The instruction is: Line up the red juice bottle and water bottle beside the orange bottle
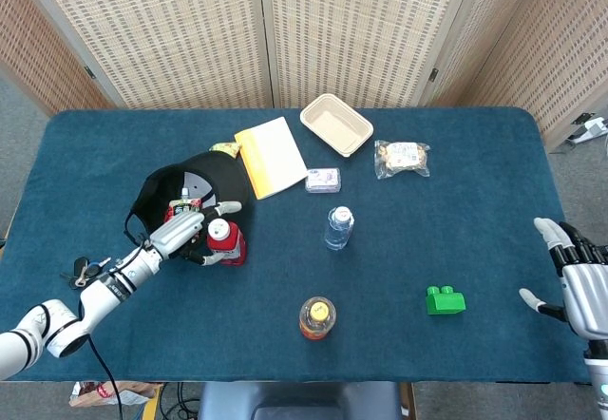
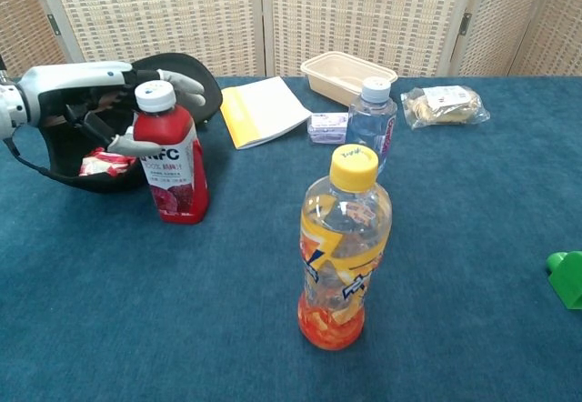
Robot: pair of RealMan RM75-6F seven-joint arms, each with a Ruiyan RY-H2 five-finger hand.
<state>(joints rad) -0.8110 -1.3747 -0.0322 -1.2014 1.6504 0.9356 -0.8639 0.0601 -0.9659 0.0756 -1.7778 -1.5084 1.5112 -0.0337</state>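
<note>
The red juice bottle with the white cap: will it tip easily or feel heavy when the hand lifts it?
The tall red plastic juice bottle looks full, so probably heavy. Narrow-based, it may tip under the left hand pushing high. Its glossy label could slip.

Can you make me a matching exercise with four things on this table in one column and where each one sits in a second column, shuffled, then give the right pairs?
Column one:
1. red juice bottle with white cap
2. clear water bottle with pale cap
3. orange drink bottle with yellow cap
4. green toy block

Column two:
A. nearest the front table edge, standing alone
B. beside the black cap, with the left hand at its neck
C. near the right hand
D. mid-table, just in front of a small white packet

Pairs: 1-B, 2-D, 3-A, 4-C
</note>
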